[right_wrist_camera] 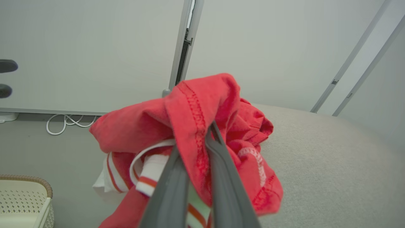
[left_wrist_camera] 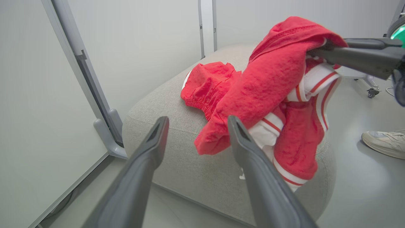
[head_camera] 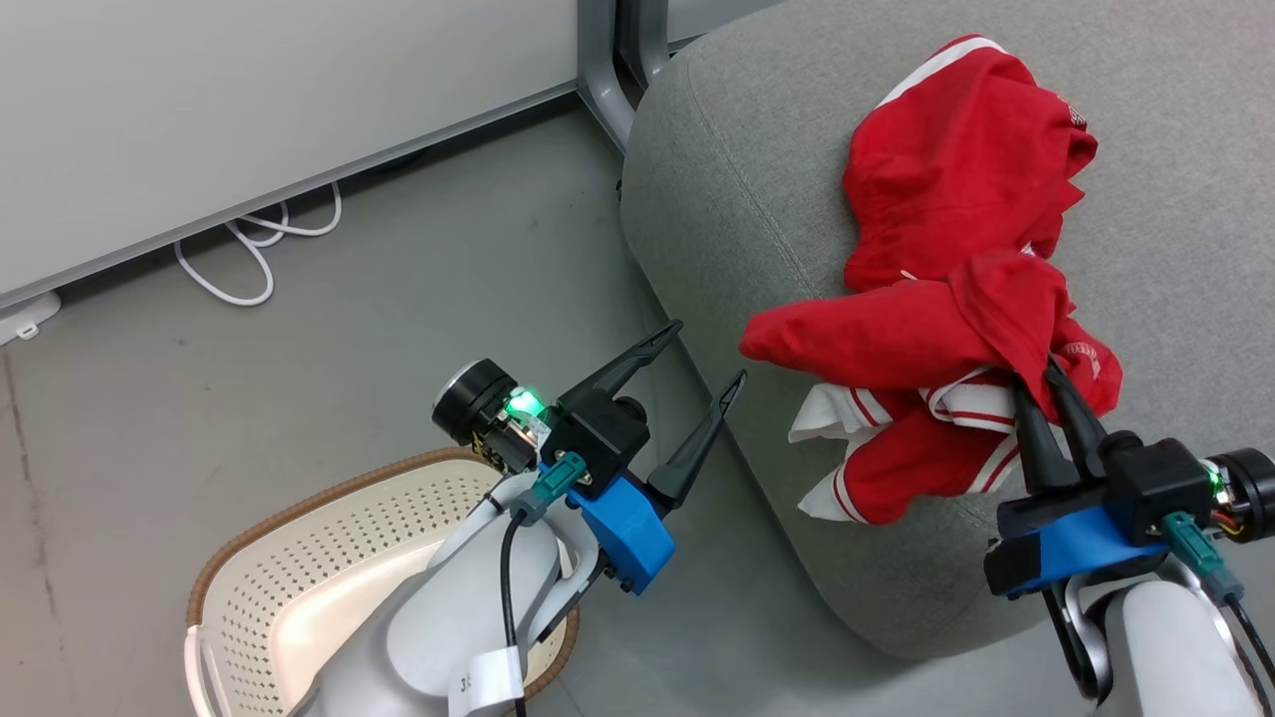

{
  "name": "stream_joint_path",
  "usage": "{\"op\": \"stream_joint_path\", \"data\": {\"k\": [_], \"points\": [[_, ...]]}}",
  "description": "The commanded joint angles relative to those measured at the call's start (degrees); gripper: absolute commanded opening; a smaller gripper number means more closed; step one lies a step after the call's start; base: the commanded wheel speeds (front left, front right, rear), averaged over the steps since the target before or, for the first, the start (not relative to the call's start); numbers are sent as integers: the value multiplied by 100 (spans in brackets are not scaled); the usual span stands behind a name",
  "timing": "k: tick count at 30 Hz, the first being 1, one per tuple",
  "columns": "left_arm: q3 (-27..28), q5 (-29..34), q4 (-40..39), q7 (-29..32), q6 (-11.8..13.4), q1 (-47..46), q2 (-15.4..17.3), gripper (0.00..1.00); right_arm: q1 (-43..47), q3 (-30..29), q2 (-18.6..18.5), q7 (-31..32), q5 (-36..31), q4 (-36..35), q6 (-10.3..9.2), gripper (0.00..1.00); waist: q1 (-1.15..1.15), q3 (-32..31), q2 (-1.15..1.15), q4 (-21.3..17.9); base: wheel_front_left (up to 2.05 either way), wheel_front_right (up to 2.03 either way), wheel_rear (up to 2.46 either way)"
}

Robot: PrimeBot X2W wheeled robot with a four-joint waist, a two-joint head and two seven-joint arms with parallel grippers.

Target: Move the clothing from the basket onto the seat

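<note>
Red cloth pinched in right gripper (head_camera: 1036, 383): its two dark fingers are nearly together on a fold of the bright red fabric clothing with white stripes (head_camera: 896, 339). A stitched hem runs up between them in the right wrist view. The held bundle droops over the large grey upholstered seat (head_camera: 717, 199), its striped part hanging inside the rim. A second red heap lies further in on the cushion, touching the held piece. Left gripper (head_camera: 709, 351): fingers spread wide, nothing between them, beside the seat edge and above the oval cream perforated plastic basket with brown woven-look rim (head_camera: 329, 568).

Progress, as judged: late. No red in the part of the basket that shows; the left forearm covers the rest. Left to do: let go, likely after carrying further in.

Room: broad bare cushion beyond the heap. Grey floor (head_camera: 398, 299) open between basket and seat. White cable (head_camera: 249, 249) by the wall panel, well apart. Pale shoe (left_wrist_camera: 384, 142) on the floor past the seat.
</note>
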Motion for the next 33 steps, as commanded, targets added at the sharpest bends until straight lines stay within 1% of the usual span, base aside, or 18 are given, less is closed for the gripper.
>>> {"op": "stream_joint_path", "data": {"k": [1, 6, 9, 12, 17, 22, 24, 28, 30, 33], "points": [[28, -22, -25, -15, -9, 66, 36, 100, -86, 5, 10, -24, 29, -57, -1, 0, 0, 6, 0, 3, 0, 0, 0], [84, 38, -93, -15, -9, -9, 82, 100, -550, -11, -82, -24, 105, -205, -1, 0, 0, 156, 0, 48, 0, 0, 0], [121, 90, -143, -15, -9, -117, 155, 100, -1020, -78, -110, -24, 182, -351, -1, 0, 0, 375, 0, 64, 0, 0, 0], [114, 176, -196, -15, -9, -254, 241, 100, -1615, -264, -179, -23, 301, -454, -1, 0, 0, 676, 0, 116, 0, 0, 0], [96, 297, -276, 5, -9, -631, 391, 100, -2677, -893, -463, -23, 534, -531, -1, 0, 0, 1328, 0, 245, 0, 0, 0], [47, 417, -427, 84, -10, -1010, 503, 100, -3434, -1686, -859, -23, 673, -562, -1, 0, 0, 1982, 0, 368, 0, 0, 0], [36, 450, -492, 118, -10, -1154, 552, 100, -3582, -1982, -1013, -22, 717, -451, -1, 0, 0, 2209, 0, 396, 0, 0, 0], [-13, 508, -592, 160, -10, -1326, 618, 100, -3690, -2341, -1239, -22, 794, -47, -1, 0, 0, 2535, 0, 414, 0, 0, 0], [-37, 519, -613, 160, -10, -1393, 630, 100, -3635, -2467, -1248, -23, 822, 223, -1, 0, 0, 2639, 0, 420, 0, 0, 0], [-72, 523, -635, 156, -10, -1470, 639, 100, -3483, -2575, -1144, -23, 833, 659, -1, 0, 0, 2740, 0, 420, 0, 0, 0]]}}
